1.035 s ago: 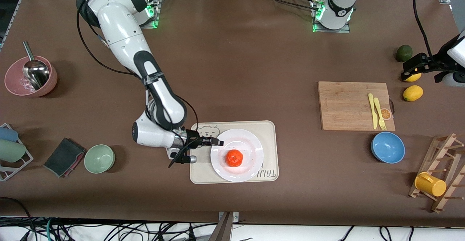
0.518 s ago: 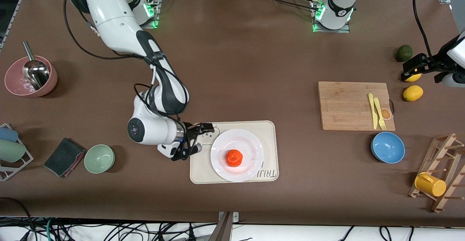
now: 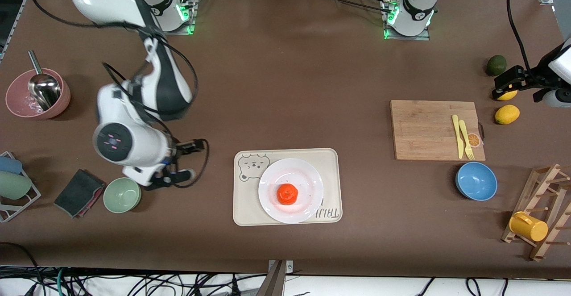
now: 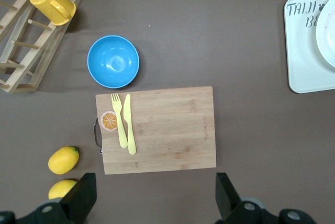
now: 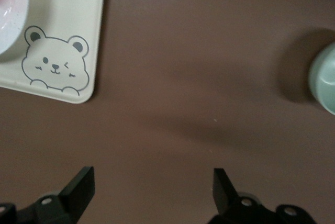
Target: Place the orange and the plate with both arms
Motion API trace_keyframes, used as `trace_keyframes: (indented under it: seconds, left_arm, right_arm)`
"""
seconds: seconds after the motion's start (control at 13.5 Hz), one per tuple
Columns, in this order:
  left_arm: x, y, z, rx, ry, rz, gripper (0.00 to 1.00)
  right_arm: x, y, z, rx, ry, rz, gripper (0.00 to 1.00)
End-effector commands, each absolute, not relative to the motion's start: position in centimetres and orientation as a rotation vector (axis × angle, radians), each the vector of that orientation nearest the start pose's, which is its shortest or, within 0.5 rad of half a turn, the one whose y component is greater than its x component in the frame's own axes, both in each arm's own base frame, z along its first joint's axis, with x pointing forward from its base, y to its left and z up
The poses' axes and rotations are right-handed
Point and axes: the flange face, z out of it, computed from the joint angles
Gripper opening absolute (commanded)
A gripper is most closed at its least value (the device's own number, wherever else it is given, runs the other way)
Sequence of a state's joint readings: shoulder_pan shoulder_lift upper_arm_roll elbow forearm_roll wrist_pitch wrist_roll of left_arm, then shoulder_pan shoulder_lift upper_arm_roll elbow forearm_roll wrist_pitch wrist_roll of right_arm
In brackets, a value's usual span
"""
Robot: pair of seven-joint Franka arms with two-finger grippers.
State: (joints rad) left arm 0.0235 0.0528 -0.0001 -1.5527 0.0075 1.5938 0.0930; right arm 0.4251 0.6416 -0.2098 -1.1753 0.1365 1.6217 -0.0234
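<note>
You've got the cream tray [image 3: 243,206] on the bench [image 3: 285,86], the plate [image 3: 308,184] on it, the orange [image 3: 287,193] in the plate's middle. Right hand [image 3: 189,160] hangs over bare bench beside the tray, fingers apart, empty. Left hand [image 3: 504,86] waits over a lemon [image 3: 508,95], fingers apart.

One orange [image 3: 287,193] sits on one white plate [image 3: 308,175], itself on one bear-printed tray [image 3: 243,206]. Three bowls dot the table: one blue [image 3: 476,181], one green [image 3: 122,194], one pink [image 3: 18,104] holding one metal scoop [image 3: 43,87]. Two lemons, [image 3: 506,114] and [image 3: 507,95], lie near one avocado [image 3: 495,65]. One cutting board [image 3: 424,130] carries one yellow knife [image 3: 456,133] and one fork [image 3: 466,140]. One yellow mug [image 3: 528,226] hangs on one wooden rack [image 3: 548,184]; one folded cloth [image 3: 78,192].
</note>
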Motion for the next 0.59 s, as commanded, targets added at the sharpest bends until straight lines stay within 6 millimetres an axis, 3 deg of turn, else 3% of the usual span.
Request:
trace_keyframes:
  seconds: [0.0,0.37,0.44,0.52]
  left_arm:
    - [57.3,1.1,61.0,-3.147,0.147,-0.003,1.00]
    - [57.3,1.3,61.0,-3.147,0.145,-0.006,1.00]
    - [57.3,1.3,61.0,-3.147,0.145,-0.006,1.00]
    - [57.3,1.2,61.0,-3.147,0.145,-0.006,1.00]
  right_arm:
    - [65.9,16.6,48.5,-3.141,-0.313,0.254,1.00]
    - [61.1,10.0,57.0,-3.118,-0.179,0.293,1.00]
    - [59.9,8.1,57.0,-3.101,-0.150,0.307,1.00]
    - [58.6,4.9,57.5,-3.070,-0.093,0.273,1.00]
